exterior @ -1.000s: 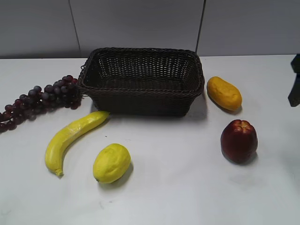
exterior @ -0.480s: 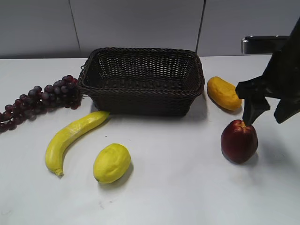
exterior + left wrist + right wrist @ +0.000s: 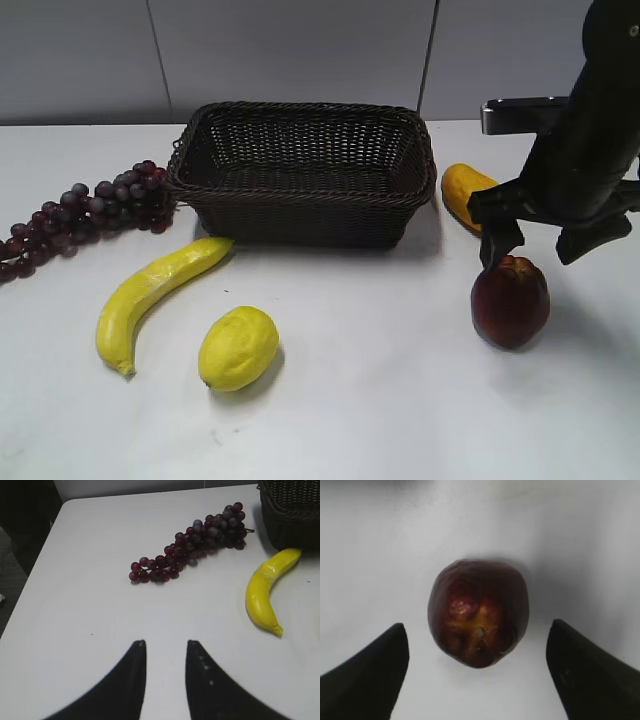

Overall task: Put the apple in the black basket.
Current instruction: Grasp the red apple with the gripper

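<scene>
The dark red apple (image 3: 510, 300) stands on the white table, right of centre; the right wrist view shows its lobed top (image 3: 479, 612). My right gripper (image 3: 540, 245) hangs open just above and behind it, one finger on each side, not touching; in the right wrist view the gripper (image 3: 477, 627) is wide open around the apple. The black basket (image 3: 305, 170) stands empty at the back centre, left of the apple. My left gripper (image 3: 164, 642) is open and empty over bare table, out of the exterior view.
An orange-yellow oval fruit (image 3: 470, 190) lies between basket and right arm. A lemon (image 3: 238, 347), a banana (image 3: 150, 295) and purple grapes (image 3: 90, 210) lie left and front of the basket. Grapes (image 3: 192, 550) and banana (image 3: 265, 592) also show in the left wrist view.
My right arm has come in from the right edge and moved left and down, until its open fingers stand over the apple. The fruits and basket have not moved.
</scene>
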`<control>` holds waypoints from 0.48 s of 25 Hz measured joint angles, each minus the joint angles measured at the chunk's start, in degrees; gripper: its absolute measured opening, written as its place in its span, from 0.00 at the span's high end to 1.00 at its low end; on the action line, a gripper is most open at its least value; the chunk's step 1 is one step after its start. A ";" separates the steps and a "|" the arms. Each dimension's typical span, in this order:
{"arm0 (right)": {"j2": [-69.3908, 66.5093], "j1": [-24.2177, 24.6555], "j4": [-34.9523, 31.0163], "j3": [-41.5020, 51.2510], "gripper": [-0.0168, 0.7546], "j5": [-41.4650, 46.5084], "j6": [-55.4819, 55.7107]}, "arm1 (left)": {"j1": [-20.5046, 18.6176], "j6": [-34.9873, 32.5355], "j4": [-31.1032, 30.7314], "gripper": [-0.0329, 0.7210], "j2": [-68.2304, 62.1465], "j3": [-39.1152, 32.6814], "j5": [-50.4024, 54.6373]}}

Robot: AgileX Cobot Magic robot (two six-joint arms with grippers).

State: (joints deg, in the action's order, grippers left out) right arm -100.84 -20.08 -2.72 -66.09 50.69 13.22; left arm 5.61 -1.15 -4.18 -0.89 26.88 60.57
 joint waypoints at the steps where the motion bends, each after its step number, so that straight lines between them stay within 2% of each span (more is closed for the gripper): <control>1: -0.51 0.00 0.21 0.00 0.12 -0.06 0.25 | 0.00 0.00 0.00 0.69 0.00 0.00 0.00; 12: -7.44 0.00 0.47 -0.11 0.14 -1.61 0.50 | 0.00 0.00 0.00 0.69 0.00 0.00 0.00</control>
State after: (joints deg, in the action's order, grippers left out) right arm -108.28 -20.08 -2.25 -66.20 49.08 13.72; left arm 5.61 -1.15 -4.18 -0.89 26.88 60.57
